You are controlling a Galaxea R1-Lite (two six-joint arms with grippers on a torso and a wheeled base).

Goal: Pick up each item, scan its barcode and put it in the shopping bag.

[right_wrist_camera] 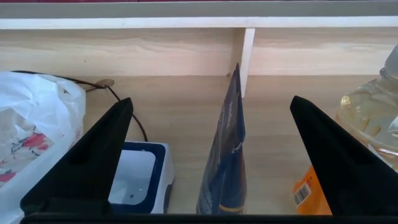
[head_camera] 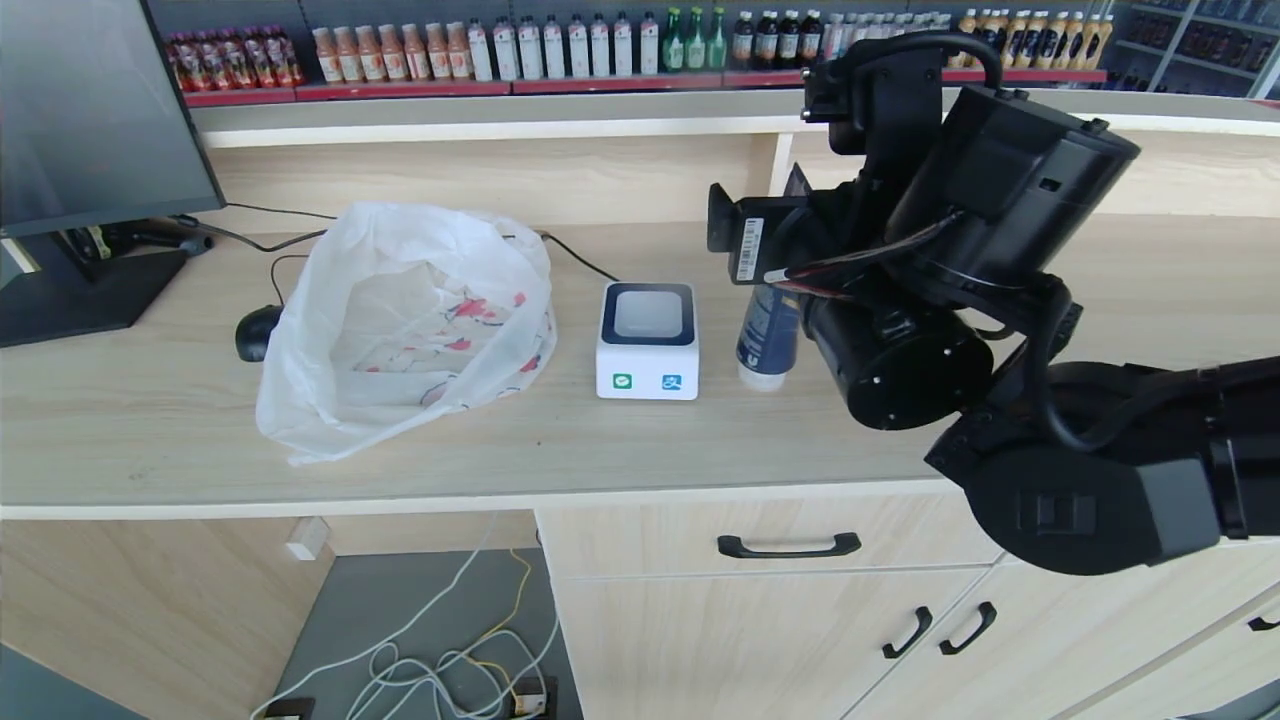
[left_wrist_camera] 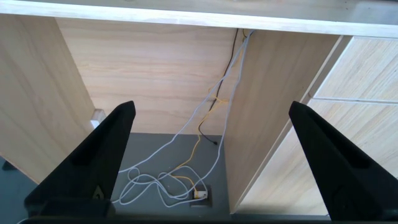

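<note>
Tube first: the dark blue squeeze tube stands upright on its cap on the pale wooden table, squarely between my right claw's wide-apart fingers. Neither finger touches it, and I judge it lined up for a closing grip. The white box scanner with a dark glass top sits just beside the claw. Beyond that is the white plastic shopping bag, mouth gaping to receive. My left claw hangs spread and empty just off the table's front edge.
</note>
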